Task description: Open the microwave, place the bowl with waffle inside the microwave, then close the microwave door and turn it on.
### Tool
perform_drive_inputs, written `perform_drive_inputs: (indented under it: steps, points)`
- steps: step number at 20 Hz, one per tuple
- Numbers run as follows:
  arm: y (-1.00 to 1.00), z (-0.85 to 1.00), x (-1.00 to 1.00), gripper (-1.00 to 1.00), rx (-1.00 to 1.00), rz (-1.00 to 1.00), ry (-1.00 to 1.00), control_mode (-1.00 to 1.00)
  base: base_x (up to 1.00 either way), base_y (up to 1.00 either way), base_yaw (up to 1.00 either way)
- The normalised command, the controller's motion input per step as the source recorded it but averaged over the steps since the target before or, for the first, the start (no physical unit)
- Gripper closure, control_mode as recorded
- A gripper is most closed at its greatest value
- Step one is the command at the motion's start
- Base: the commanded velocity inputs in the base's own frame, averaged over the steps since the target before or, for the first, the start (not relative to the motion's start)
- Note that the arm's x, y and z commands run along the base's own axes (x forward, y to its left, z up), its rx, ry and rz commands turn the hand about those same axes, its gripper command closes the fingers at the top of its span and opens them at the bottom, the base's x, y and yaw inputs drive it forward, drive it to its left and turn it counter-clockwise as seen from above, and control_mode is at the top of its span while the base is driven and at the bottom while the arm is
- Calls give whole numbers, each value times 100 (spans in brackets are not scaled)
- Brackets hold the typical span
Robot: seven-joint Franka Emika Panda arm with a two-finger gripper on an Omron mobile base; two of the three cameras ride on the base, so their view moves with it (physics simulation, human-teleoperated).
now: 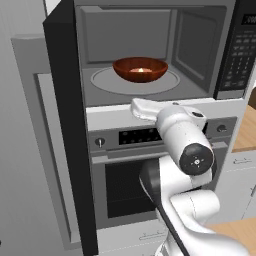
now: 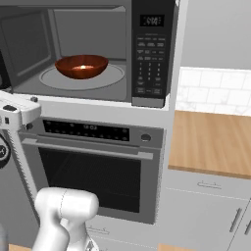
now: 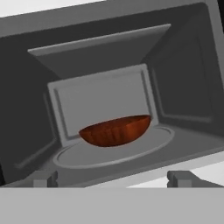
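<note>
On the round turntable [image 1: 132,82] inside the microwave [image 1: 150,50], the bowl [image 1: 140,69] sits upright, with the pale waffle [image 1: 141,70] in its bottom. Just outside the cavity's front edge, the gripper [image 3: 113,178] faces the bowl with its jaws spread wide and nothing between them. At the left, the microwave door [image 1: 62,125] stands swung fully open.
</note>
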Motion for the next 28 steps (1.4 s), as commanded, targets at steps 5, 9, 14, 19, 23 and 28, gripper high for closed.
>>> perform_drive_inputs:
  steps: [5,9,14,19,23,28]
  points:
    - [0,-72,42,-100,-9,0,-19,-100,0,0,0]
    - [-1,-67,44,-100,-1,2,-12,-100,0,0,0]
    - [-1,-57,20,-100,0,4,-4,-100,0,0,0]
    - [8,-49,1,-100,-4,5,-1,-100,0,0,0]
    - [7,-60,11,-100,-6,7,-3,-100,0,0,0]
    - [0,-60,48,-100,-5,9,-10,-100,0,0,0]
